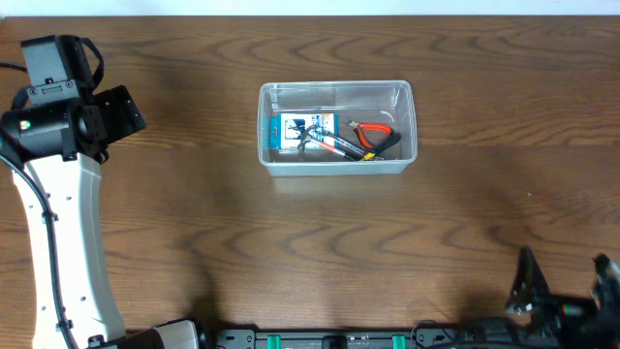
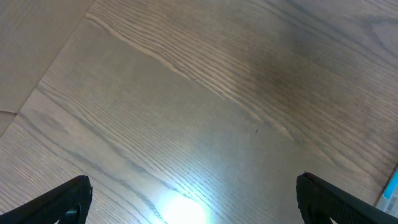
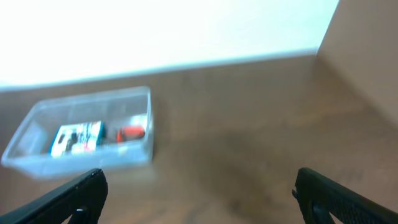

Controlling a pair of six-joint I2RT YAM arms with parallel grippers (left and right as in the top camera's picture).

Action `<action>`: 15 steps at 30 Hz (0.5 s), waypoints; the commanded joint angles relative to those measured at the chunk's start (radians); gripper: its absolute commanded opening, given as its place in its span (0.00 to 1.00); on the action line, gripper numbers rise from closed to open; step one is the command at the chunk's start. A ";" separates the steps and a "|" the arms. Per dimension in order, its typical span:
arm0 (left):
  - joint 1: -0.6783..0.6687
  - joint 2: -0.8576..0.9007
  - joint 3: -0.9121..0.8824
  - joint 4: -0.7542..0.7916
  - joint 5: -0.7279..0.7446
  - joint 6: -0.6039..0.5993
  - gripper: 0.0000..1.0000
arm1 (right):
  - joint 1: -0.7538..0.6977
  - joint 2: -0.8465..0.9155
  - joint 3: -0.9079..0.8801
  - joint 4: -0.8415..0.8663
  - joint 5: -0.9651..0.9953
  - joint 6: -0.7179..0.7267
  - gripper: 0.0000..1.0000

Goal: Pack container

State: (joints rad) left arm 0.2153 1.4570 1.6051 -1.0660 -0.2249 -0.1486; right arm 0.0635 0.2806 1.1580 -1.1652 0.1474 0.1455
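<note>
Left arm [image 1: 63, 242]: white link, black joints, black cable [image 1: 44, 218], green light [image 1: 23, 124]. Jaws black.

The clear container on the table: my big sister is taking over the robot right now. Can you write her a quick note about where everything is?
Left gripper: open, empty, over bare table on the left side.
Right gripper: open, empty, at the near right corner.
Container: mid-table, upright, holding a blue-and-white box, red-handled pliers and a dark tool I can't identify.
Done: those items are inside.
Left: no other item to pack shows in these views, so packing looks finished; probably just check.
</note>
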 commanded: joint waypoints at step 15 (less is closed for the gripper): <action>0.004 0.002 0.003 0.001 -0.015 0.016 0.98 | -0.073 -0.274 -0.412 0.374 -0.042 -0.137 0.99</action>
State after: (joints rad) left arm 0.2153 1.4570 1.6051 -1.0657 -0.2249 -0.1482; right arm 0.0002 0.0128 0.7982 -0.8394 0.1368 0.0593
